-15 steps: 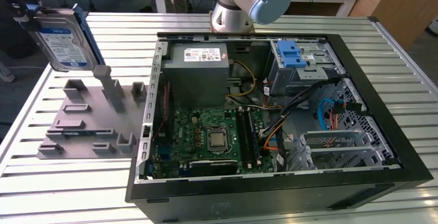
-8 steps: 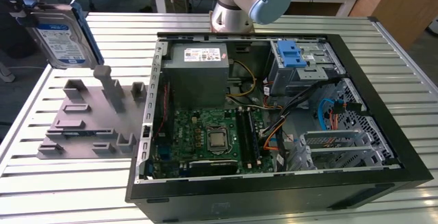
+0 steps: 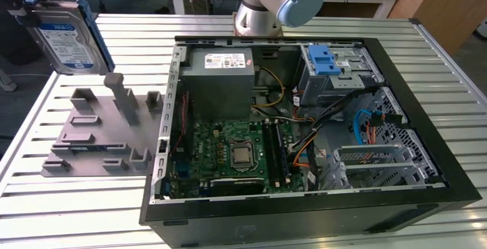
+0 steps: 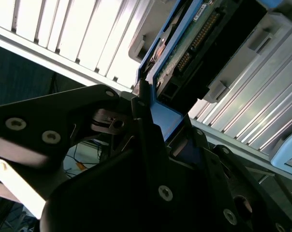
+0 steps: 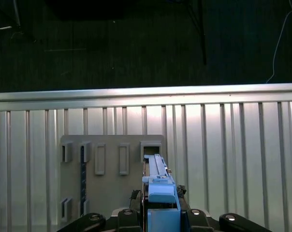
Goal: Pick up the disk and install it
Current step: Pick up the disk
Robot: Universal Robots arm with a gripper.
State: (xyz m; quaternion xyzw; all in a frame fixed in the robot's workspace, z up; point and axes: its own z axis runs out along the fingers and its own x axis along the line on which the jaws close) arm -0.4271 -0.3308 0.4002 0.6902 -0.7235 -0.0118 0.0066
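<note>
1. The jaws are clamped on the disk (image 3: 67,35). In the second wrist view the black fingers (image 4: 138,121) press against its blue side rail, with the connector end of the disk (image 4: 194,43) sticking out past them.
2. In the exterior view the disk hangs upright at the exterior view's left. Its white-and-blue label faces the camera and there's a blue rail along each side.
3. It's up off the tabletop (image 3: 76,203), over the far end of the grey fixture plate (image 3: 91,141). That plate lies flat on the slats just beside the PC case (image 3: 304,220).
4. The first wrist view looks down along the disk (image 5: 158,186) edge-on, with the fixture plate (image 5: 112,169) and its rectangular slots below it.
5. The case lies on its side with the panel off, so the motherboard (image 3: 228,146) is showing. The grey power supply (image 3: 220,84) sits at the far end, and the silver drive cage with a blue latch (image 3: 335,69) is toward the exterior view's right.
6. The arm's base (image 3: 266,4) stands behind the case.
</note>
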